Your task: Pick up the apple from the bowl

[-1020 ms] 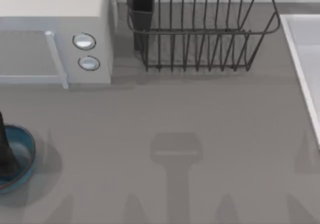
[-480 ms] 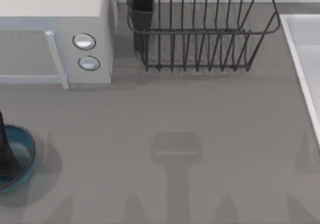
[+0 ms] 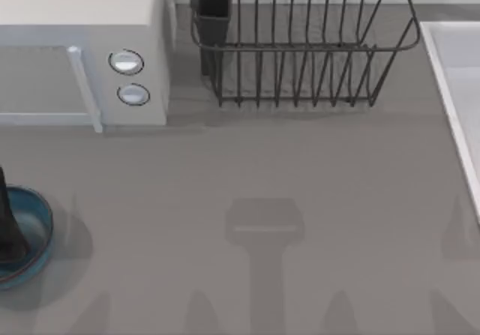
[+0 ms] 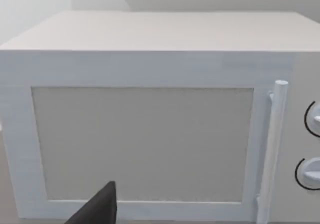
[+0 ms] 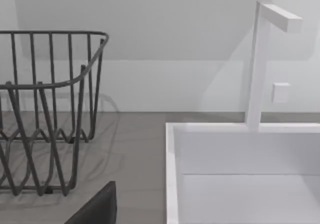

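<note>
The blue bowl (image 3: 47, 224) sits at the table's far left edge, partly cut off by the top view's border. A dark part of my left gripper (image 3: 7, 219) stands over the bowl's left half and covers some of its inside. The apple is hidden. In the left wrist view a dark tip of the left gripper (image 4: 100, 209) shows in front of the microwave door. A dark tip of my right gripper (image 5: 97, 206) shows in the right wrist view, near the sink's edge.
A white microwave (image 3: 82, 50) stands at the back left, behind the bowl. A wire dish rack (image 3: 300, 50) with a dark holder (image 3: 214, 9) is at the back centre. A white sink (image 3: 457, 88) with a faucet (image 5: 257, 63) runs along the right side.
The dark part of my left gripper over the bowl has shrunk and drawn slightly toward the left edge. The bowl has stayed in place.
</note>
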Tool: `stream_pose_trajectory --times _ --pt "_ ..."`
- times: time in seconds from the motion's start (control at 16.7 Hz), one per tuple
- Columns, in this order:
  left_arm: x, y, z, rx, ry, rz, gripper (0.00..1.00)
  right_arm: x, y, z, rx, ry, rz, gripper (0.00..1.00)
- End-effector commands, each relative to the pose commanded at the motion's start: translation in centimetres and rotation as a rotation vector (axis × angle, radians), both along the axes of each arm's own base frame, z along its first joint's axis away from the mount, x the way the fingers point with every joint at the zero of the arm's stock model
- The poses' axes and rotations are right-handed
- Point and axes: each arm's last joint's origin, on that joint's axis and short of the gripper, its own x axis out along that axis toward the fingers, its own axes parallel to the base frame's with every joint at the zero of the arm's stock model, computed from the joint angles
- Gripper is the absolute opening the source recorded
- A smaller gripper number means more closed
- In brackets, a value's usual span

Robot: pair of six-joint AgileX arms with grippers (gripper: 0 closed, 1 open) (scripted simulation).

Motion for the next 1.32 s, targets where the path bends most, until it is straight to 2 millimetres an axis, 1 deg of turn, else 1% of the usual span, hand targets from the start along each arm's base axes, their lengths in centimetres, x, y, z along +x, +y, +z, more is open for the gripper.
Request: stream_pose_trajectory --times 0.12,0.3,0.48,0.6,0.78,0.96,1.14,1.32 --pt "0.0 0.0 0.2 0.001 0.010 0.001 1.00 0.0 0.0 0.0 0.000 0.000 0.000 1.00" --pt "0.2 0.1 1.6 0.007 0.099 0.005 1.00 0.0 0.0 0.0 0.000 0.000 0.000 1.00" --pt "1.1 0.2 3.7 0.016 0.275 0.011 1.00 0.0 0.0 0.0 0.000 0.000 0.000 1.00" --pt "2.4 0.3 5.2 0.022 0.434 0.015 1.00 0.0 0.0 0.0 0.000 0.000 0.000 1.00" --pt "5.5 0.6 6.8 0.029 0.708 0.016 1.00 0.0 0.0 0.0 0.000 0.000 0.000 1.00" --pt "9.7 1.1 7.3 0.030 0.992 0.012 1.00 0.0 0.0 0.0 0.000 0.000 0.000 1.00" --pt "13.9 1.6 6.4 0.027 1.250 0.003 1.00 0.0 0.0 0.0 0.000 0.000 0.000 1.00" --pt "17.1 2.0 5.0 0.021 1.445 -0.007 1.00 0.0 0.0 0.0 0.000 0.000 0.000 1.00"
